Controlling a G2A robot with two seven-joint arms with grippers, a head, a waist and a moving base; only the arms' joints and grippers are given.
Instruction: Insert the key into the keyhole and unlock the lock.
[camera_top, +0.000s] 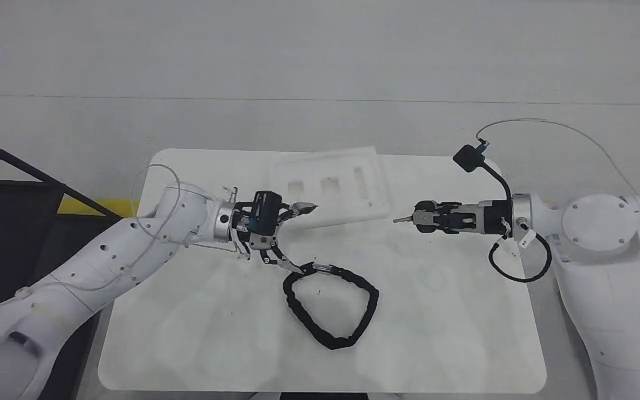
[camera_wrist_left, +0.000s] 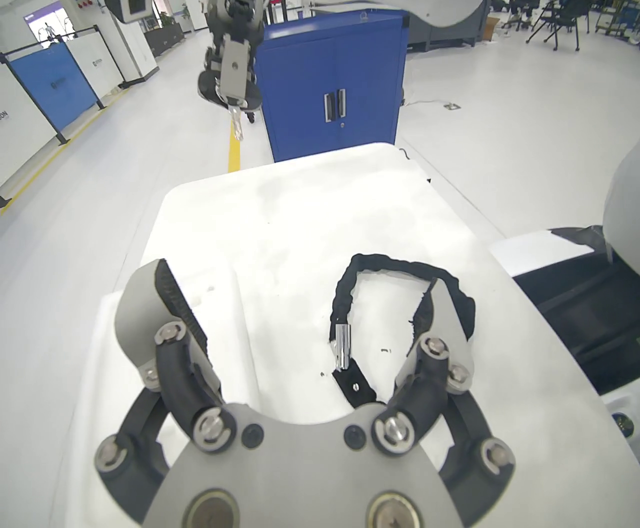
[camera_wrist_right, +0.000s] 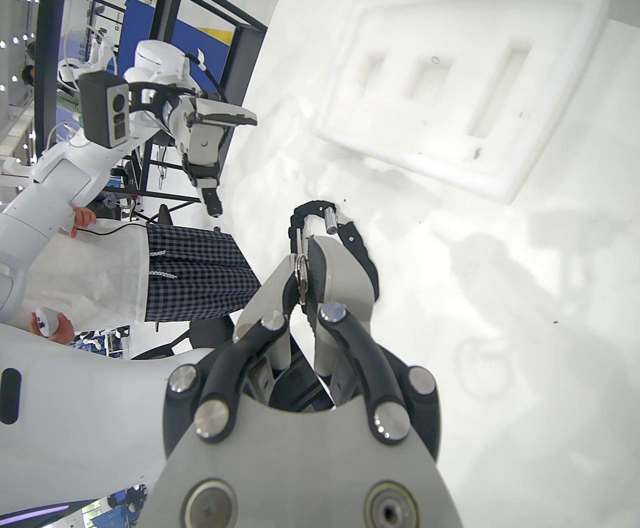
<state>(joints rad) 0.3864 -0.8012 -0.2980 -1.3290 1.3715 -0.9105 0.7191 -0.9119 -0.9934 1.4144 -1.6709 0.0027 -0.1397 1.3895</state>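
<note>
The lock (camera_top: 332, 304) is a black sleeved chain loop lying on the white table, with its metal cylinder end (camera_top: 318, 268) towards the left arm. My left gripper (camera_top: 298, 240) hovers open high above the table. In the left wrist view its fingers (camera_wrist_left: 161, 306) stand wide apart, with the cylinder (camera_wrist_left: 341, 346) and chain (camera_wrist_left: 400, 268) between and beyond them. My right gripper (camera_top: 414, 217) is held above the table's right half, shut on the small metal key (camera_wrist_right: 301, 279), whose tip (camera_top: 401, 218) points towards the left arm. The lock's cylinder (camera_wrist_right: 330, 220) lies beyond the key.
A white foam tray (camera_top: 330, 188) with rectangular recesses lies at the table's far middle, just behind the left gripper; it is also in the right wrist view (camera_wrist_right: 460, 95). Bare table (camera_top: 460, 330) stretches to the front right. A blue cabinet (camera_wrist_left: 332, 80) stands beyond the table.
</note>
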